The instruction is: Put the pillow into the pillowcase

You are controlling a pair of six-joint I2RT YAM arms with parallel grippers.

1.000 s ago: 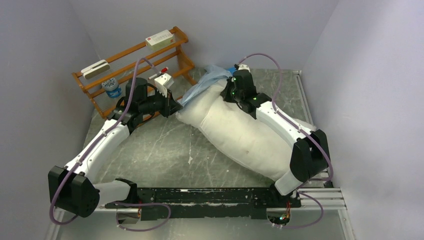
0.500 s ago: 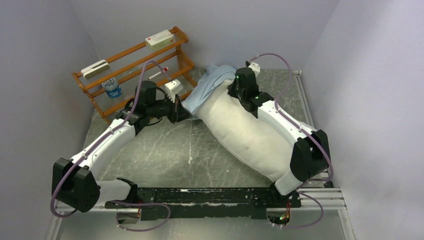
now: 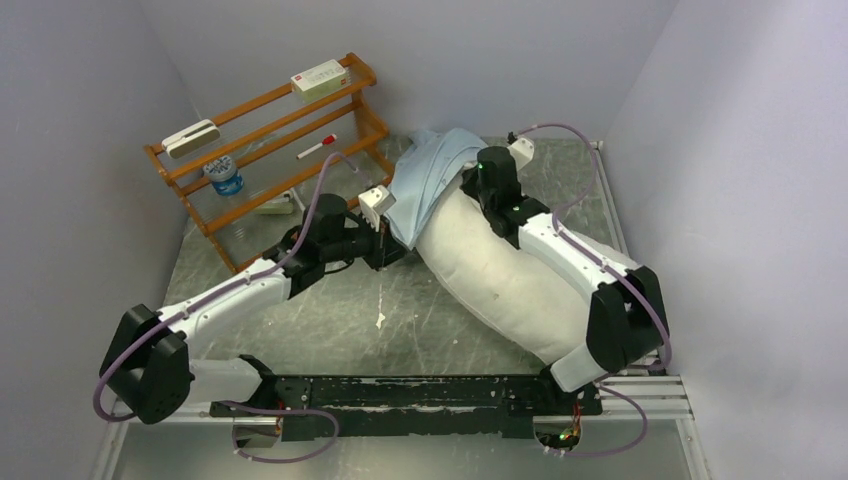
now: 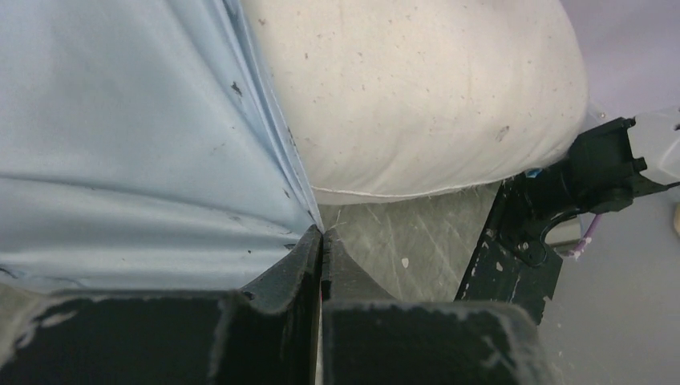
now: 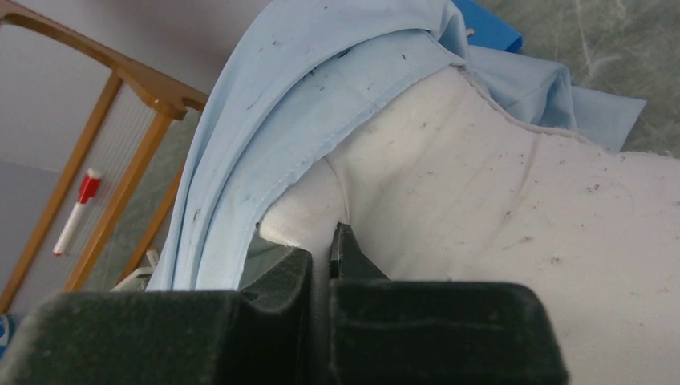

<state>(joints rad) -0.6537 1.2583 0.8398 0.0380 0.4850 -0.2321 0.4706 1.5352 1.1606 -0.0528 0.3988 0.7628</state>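
Note:
The white pillow lies diagonally across the right half of the table, running under my right arm. Its far end is capped by the pale blue pillowcase. My left gripper is shut on the pillowcase's lower edge, the fabric fanning out from the pinched tips beside the pillow. My right gripper sits on the pillow's far end, shut on a fold of the white pillow cloth, just below the pillowcase hem.
A wooden rack stands at the back left, holding two small boxes, a blue jar with a pale lid and a red marker. A corner of a bright blue sheet shows behind the pillowcase. Grey walls close in on three sides.
My left gripper has moved right and nearer, dragging the pillowcase edge down along the pillow. The right gripper has shifted slightly right, and the pillow's far end has swung right with it.

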